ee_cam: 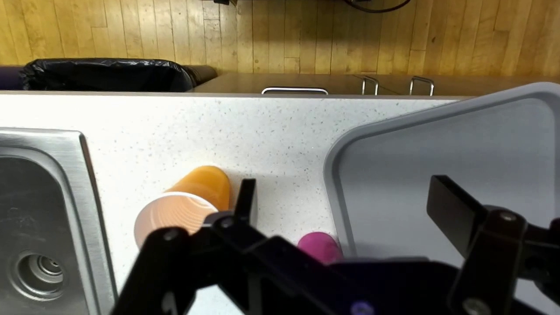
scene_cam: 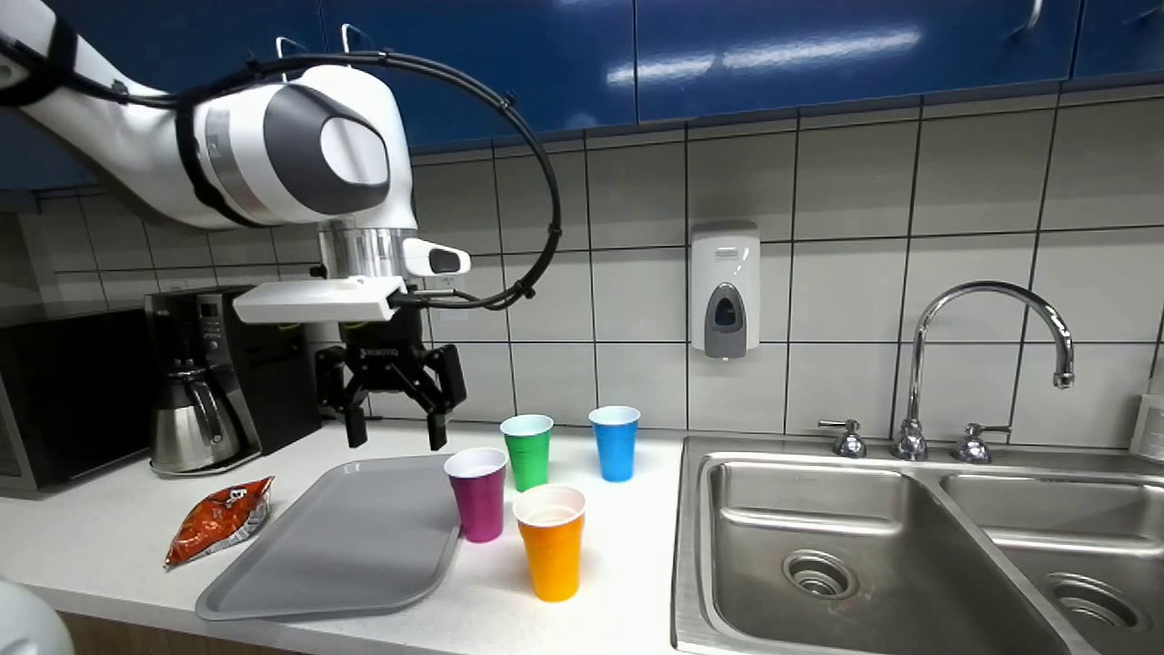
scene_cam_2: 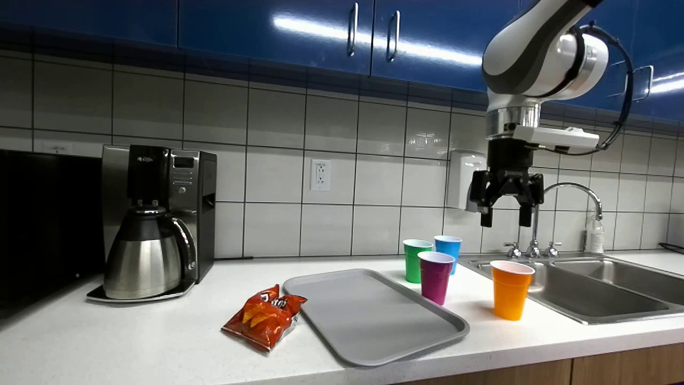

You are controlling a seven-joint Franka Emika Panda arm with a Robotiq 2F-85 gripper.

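My gripper [scene_cam_2: 505, 218] hangs high, jaws spread wide, holding nothing. The purple cup [scene_cam_2: 435, 280] stands just right of the gray tray [scene_cam_2: 374, 321], the orange cup [scene_cam_2: 511, 293] nearer and further right. I judge this a pre-grasp stage; any grip calls for lining up, then lowering.

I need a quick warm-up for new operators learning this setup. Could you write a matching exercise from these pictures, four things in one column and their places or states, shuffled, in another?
Things
1. Orange cup
2. Snack bag
3. Carafe
4. Jaws

Places or states
A. Set in the coffee maker
B. Spread open, holding nothing
C. Standing on the counter between the tray and the sink
D. Lying beside the tray, on the coffee maker's side

Pairs: 1-C, 2-D, 3-A, 4-B
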